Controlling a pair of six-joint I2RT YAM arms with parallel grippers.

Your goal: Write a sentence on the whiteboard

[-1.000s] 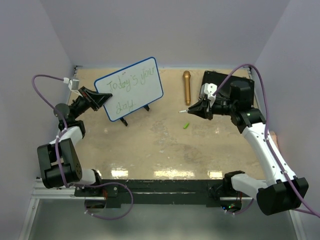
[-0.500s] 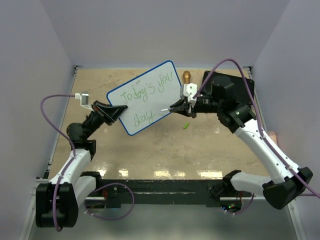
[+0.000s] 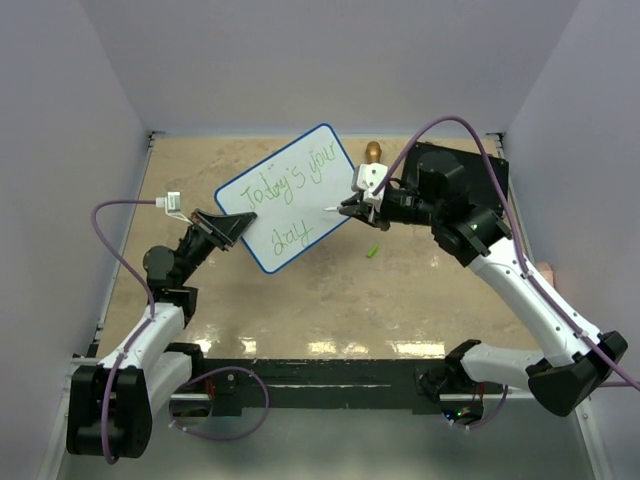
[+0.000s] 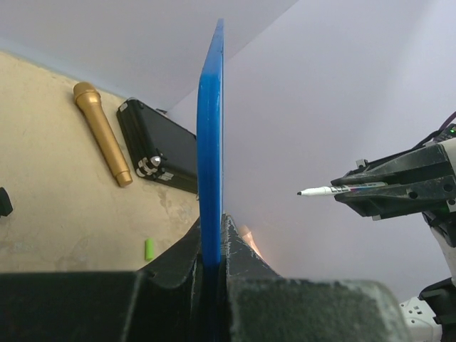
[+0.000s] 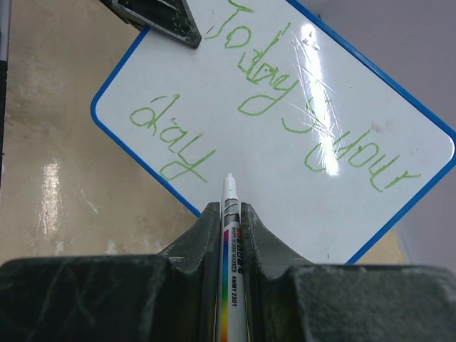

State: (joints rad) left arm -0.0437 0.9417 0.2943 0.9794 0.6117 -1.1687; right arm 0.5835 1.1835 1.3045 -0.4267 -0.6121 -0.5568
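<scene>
The left gripper [image 3: 232,226] is clamped shut on the left edge of the whiteboard [image 3: 300,190]. In the left wrist view, the blue rim [image 4: 211,142] is seen edge-on between the 2 closed jaws. The whiteboard is held up off the table [image 3: 300,300] and tilted, and "Today's your day" is written on it in green in 2 lines.

At the whiteboard's right edge, a white marker [image 5: 229,235] is gripped by the right gripper [image 3: 352,207], whose jaws are closed on its barrel. The marker's tip is aimed at the white face just right of the word "day". A gap between the tip and the whiteboard is shown in the left wrist view.

A small green cap [image 3: 372,251] lies on the table below and right of the whiteboard. A gold microphone [image 4: 102,132] lies beyond the whiteboard's right corner. Further right of the whiteboard, a black case [image 4: 167,146] is seen lying closed, and its contents cannot be told.
</scene>
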